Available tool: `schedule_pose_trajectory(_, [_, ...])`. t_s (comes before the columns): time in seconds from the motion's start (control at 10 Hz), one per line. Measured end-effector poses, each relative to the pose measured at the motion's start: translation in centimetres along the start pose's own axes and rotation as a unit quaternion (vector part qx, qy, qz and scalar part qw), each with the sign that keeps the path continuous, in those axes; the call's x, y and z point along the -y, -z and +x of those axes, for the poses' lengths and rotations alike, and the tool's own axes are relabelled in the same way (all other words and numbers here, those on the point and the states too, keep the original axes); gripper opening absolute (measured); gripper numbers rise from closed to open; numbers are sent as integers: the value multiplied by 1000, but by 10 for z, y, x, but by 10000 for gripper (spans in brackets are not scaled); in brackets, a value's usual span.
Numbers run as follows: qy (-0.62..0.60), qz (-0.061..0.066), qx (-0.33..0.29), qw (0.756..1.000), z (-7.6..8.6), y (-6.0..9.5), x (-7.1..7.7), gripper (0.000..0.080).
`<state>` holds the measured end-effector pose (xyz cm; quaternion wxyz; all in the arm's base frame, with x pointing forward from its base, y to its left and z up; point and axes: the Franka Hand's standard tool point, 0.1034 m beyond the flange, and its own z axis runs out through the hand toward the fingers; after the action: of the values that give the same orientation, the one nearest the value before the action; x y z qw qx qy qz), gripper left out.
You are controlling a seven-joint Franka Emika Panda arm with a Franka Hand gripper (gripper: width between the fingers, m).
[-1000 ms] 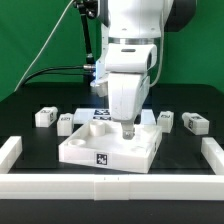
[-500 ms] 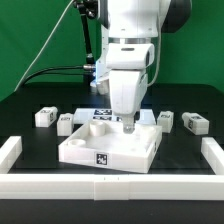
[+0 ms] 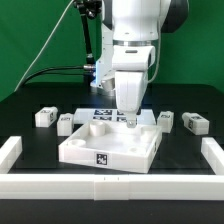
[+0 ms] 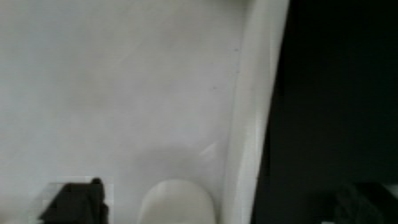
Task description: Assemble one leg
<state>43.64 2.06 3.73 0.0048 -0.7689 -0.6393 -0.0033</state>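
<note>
The large white square panel (image 3: 108, 148) lies flat in the middle of the table, a marker tag on its front face. Four small white legs lie on the table: two at the exterior view's left (image 3: 44, 116) (image 3: 66, 122) and two at its right (image 3: 166, 119) (image 3: 194, 124). My gripper (image 3: 128, 121) hangs just above the panel's back right part, pointing down. In the wrist view the gripper (image 4: 224, 203) has its dark fingers (image 4: 75, 200) wide apart over the panel's surface (image 4: 125, 90) and edge. A rounded white shape (image 4: 178, 205) between them is unclear.
The marker board (image 3: 100, 113) lies just behind the panel. White rails border the work area at the front (image 3: 110, 186), the exterior view's left (image 3: 10, 150) and right (image 3: 214, 152). Black cables hang behind the arm at the left.
My gripper has come down a little toward the panel's top and shifted slightly to the exterior view's right. The panel and the legs have not moved.
</note>
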Motion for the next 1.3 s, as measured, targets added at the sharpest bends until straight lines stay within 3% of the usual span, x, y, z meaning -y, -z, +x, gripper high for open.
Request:
schedule_pose_trajectory(0.3, [0, 1, 0, 1000, -2, -2, 1, 650])
schedule_pose_trajectory(0.4, [-6, 1, -3, 1000, -11, -13, 2, 650])
schedule_pose_trajectory(0.5, [-12, 9, -3, 1000, -16, -22, 7, 650])
schedule_pose_trajectory(0.7, [-16, 15, -4, 1000, -19, -30, 11, 650])
schedule_pose_trajectory(1.0, [-23, 15, -4, 1000, -16, -31, 11, 650])
schedule_pose_trajectory(1.2, [-24, 16, -4, 1000, -17, -32, 11, 391])
schedule_pose_trajectory(1.3, [-24, 16, -4, 1000, -17, -32, 11, 391])
